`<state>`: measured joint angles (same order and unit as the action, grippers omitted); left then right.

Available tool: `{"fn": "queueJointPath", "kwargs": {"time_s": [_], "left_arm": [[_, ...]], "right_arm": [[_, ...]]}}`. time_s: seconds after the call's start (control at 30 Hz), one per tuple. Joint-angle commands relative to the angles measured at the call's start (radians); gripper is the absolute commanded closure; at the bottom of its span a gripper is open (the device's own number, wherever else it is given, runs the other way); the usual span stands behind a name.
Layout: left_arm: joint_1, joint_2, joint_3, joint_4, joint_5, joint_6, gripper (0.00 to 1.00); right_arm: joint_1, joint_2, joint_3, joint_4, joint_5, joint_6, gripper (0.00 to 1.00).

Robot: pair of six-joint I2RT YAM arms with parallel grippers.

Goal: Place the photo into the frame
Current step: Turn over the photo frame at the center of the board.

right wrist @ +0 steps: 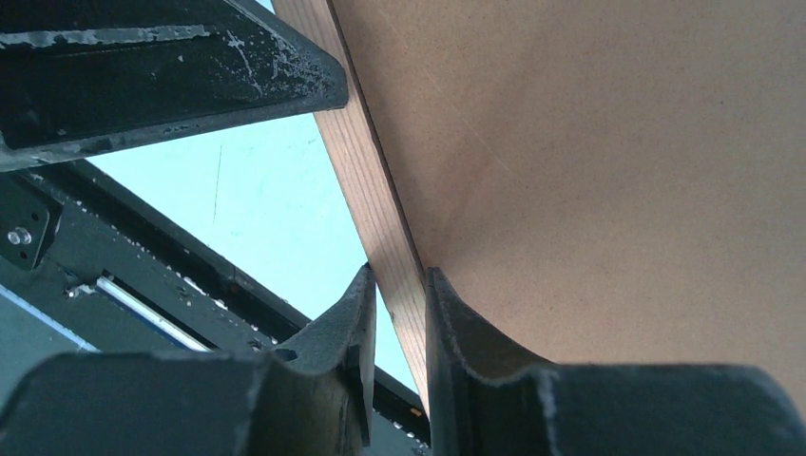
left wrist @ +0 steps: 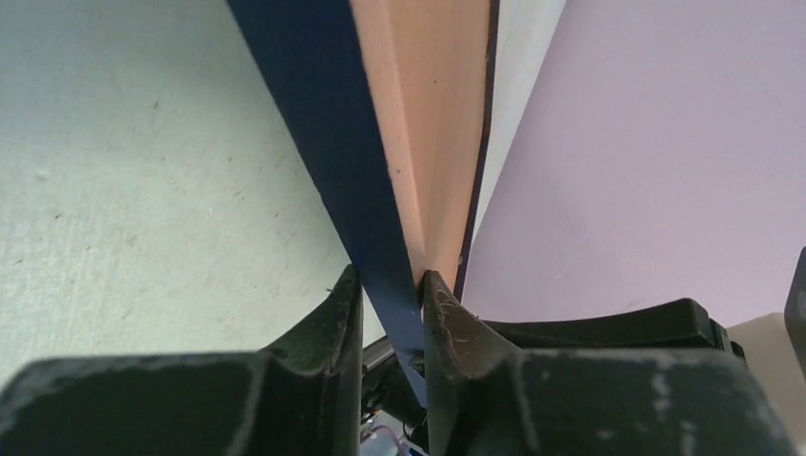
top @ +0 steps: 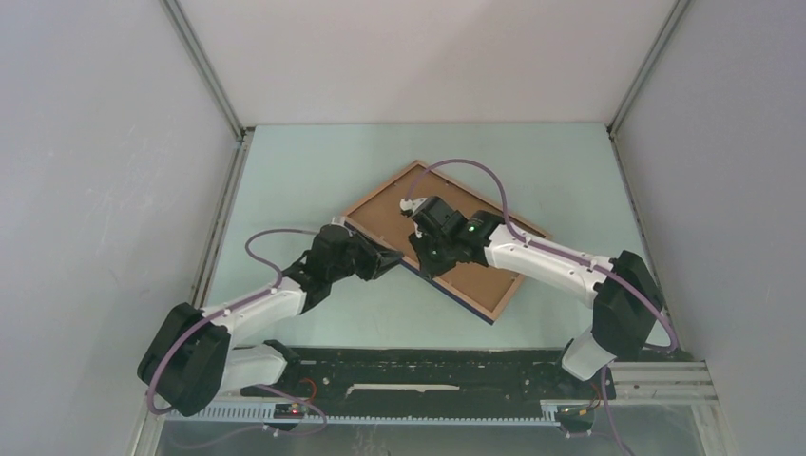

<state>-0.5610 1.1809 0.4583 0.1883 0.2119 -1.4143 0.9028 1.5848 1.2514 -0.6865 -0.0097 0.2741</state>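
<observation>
The frame point(top: 380, 191) lies slanted across the middle of the table, wood-brown face up, with a plain brown board point(top: 392, 215) filling it. My left gripper point(top: 391, 259) meets its near left rail; in the left wrist view this gripper point(left wrist: 390, 294) is shut on the navy rail point(left wrist: 323, 114). My right gripper point(top: 426, 255) sits just beside it on the same rail. From the right wrist, that gripper point(right wrist: 399, 285) is shut on the wood rail point(right wrist: 366, 180), one finger against the board point(right wrist: 618, 171). The photo shows in no view.
A black rail with cable track point(top: 428, 375) runs along the near table edge between the arm bases. Grey walls enclose the pale green table point(top: 304, 171) on three sides. The left gripper's body point(right wrist: 143, 66) hangs close beside the right gripper.
</observation>
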Motion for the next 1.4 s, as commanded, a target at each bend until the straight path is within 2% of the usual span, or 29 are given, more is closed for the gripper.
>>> {"fn": "queueJointPath", "kwargs": {"time_s": [0.0,0.07,0.1,0.2,0.27,0.37,0.47,0.6,0.73,0.93,1.13,1.37], "left_arm": [[-0.003,0.023,0.130,-0.001,-0.022,0.066,0.99],[-0.003,0.032,0.157,-0.030,0.000,0.070,1.00],[-0.003,0.030,0.163,-0.033,0.008,0.059,1.00],[-0.003,0.000,0.173,-0.064,0.022,0.017,1.00],[-0.003,-0.033,0.198,-0.135,0.015,0.016,1.00],[-0.004,-0.104,0.238,-0.263,-0.025,0.036,1.00],[0.001,-0.156,0.242,-0.299,-0.048,0.023,1.00],[0.002,-0.177,0.247,-0.316,-0.033,0.005,1.00],[0.006,-0.180,0.271,-0.358,-0.010,0.001,1.00],[0.032,-0.175,0.308,-0.386,0.045,-0.018,1.00],[0.099,-0.195,0.324,-0.380,0.127,-0.008,1.00],[0.110,-0.195,0.334,-0.380,0.190,-0.017,1.00]], "right_arm": [[0.007,-0.003,0.073,-0.025,0.048,0.044,1.00],[0.013,-0.005,0.085,-0.054,0.052,0.029,1.00],[0.020,-0.008,0.090,-0.072,0.063,0.018,0.93],[0.076,-0.044,0.095,-0.120,0.159,-0.002,0.55],[0.124,-0.082,0.083,-0.143,0.236,-0.015,0.38],[0.177,-0.127,0.067,-0.174,0.316,-0.028,0.26],[0.261,-0.158,0.070,-0.210,0.425,-0.032,0.19],[0.380,-0.161,0.078,-0.263,0.630,0.014,0.17],[0.465,-0.075,0.148,-0.374,0.814,0.060,0.19],[0.527,0.139,0.336,-0.604,0.964,0.171,0.23],[0.546,0.202,0.343,-0.616,1.048,0.204,0.27],[0.544,0.252,0.372,-0.650,1.126,0.188,0.47]]}}
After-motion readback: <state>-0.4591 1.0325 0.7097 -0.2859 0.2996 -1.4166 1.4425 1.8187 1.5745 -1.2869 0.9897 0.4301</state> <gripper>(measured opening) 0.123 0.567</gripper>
